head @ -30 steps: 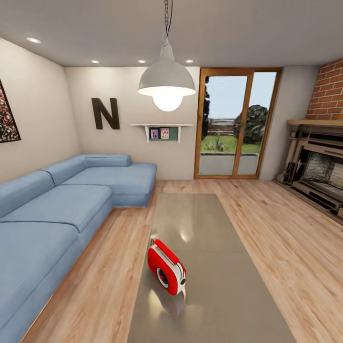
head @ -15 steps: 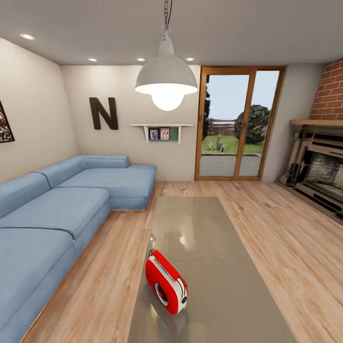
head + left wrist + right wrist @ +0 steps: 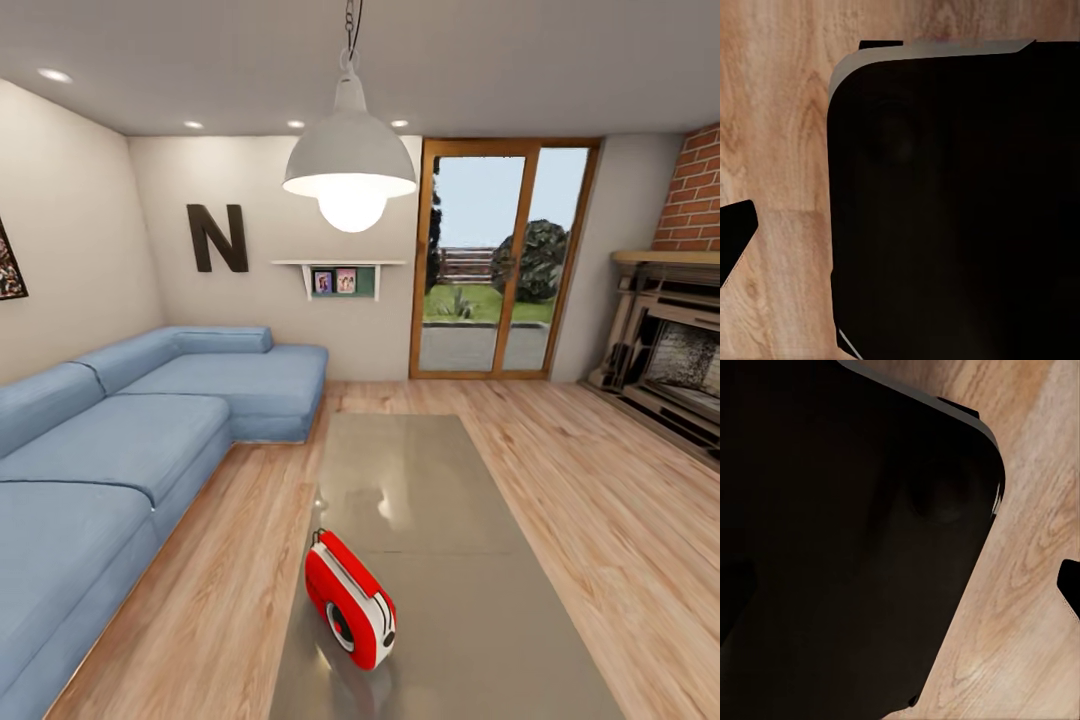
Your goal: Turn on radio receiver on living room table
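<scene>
Closer now, radio receiver (image 3: pixel 350 600) stands on glossy table (image 3: pixel 480 600).

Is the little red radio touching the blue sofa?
Apart. In the head view the radio receiver stands on the coffee table, and a strip of wood floor lies between the table and the sofa.

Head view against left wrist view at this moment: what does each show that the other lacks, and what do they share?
Head view: the red radio standing near the front left of the glossy table, the blue sofa, the hanging lamp, the glass doors and the brick fireplace.

Left wrist view: a large dark rounded body close to the camera, too dark to identify.

Both: the light wood plank floor.
</scene>
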